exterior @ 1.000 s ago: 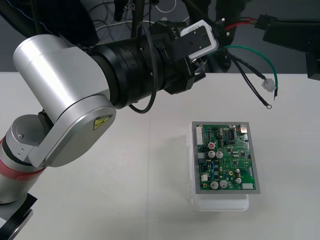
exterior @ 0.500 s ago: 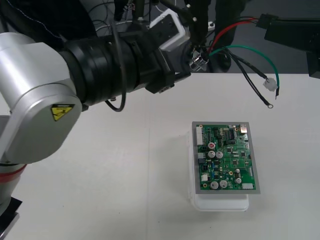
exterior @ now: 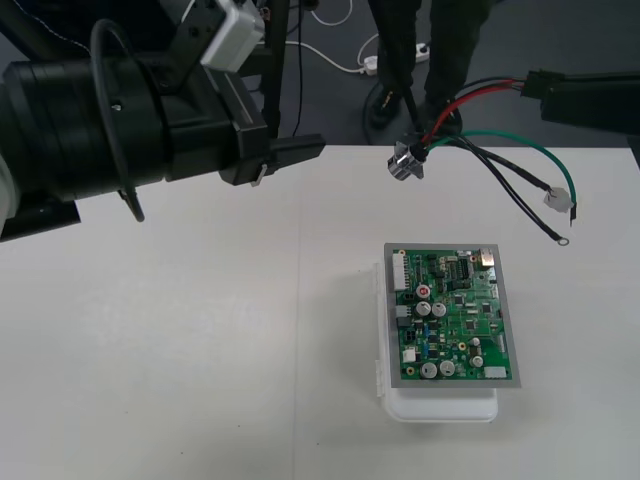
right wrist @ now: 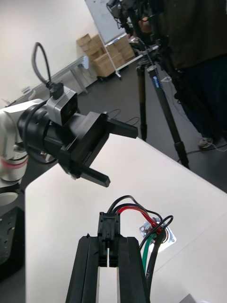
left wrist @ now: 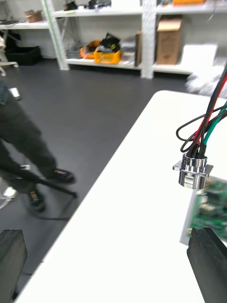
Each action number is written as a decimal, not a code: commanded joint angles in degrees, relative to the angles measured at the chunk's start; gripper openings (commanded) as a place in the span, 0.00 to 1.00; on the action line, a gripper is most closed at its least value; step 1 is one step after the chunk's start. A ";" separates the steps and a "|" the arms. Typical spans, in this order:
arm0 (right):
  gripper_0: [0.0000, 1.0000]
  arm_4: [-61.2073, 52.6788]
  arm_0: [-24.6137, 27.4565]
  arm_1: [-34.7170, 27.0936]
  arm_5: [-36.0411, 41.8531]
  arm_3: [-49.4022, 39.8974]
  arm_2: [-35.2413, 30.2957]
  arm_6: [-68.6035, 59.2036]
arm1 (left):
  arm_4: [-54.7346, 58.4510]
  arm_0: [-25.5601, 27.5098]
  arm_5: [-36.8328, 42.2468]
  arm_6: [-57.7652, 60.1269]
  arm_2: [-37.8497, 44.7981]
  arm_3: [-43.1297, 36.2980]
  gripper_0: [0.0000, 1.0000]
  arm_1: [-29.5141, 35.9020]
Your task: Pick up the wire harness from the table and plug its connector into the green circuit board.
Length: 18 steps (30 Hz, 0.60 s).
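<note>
Harness [exterior: 406,161] lifted, right end effector [right wrist: 109,244] clenched on its plug [right wrist: 108,226] over surface's [exterior: 200,350] far edge; left end effector [right wrist: 123,155] released. Board [exterior: 450,315] not plugged yet.

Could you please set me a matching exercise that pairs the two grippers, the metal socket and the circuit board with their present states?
1 left gripper
2 right gripper
3 socket
4 circuit board

a lies on its white base
b shut on the plug
c open, holding nothing
d hangs in the air from the wires

Pairs: 1-c, 2-b, 3-d, 4-a
</note>
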 commanded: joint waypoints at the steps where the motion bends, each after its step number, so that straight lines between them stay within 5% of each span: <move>1: 0.00 -4.47 4.18 -0.07 -2.47 -1.42 -6.84 4.11 | 7.50 2.81 3.44 -2.21 4.44 -2.04 1.00 3.76; 18: 0.00 -15.63 10.51 2.39 -10.99 -0.98 -9.82 21.24 | 41.34 3.51 0.45 -2.47 11.04 4.03 1.00 4.46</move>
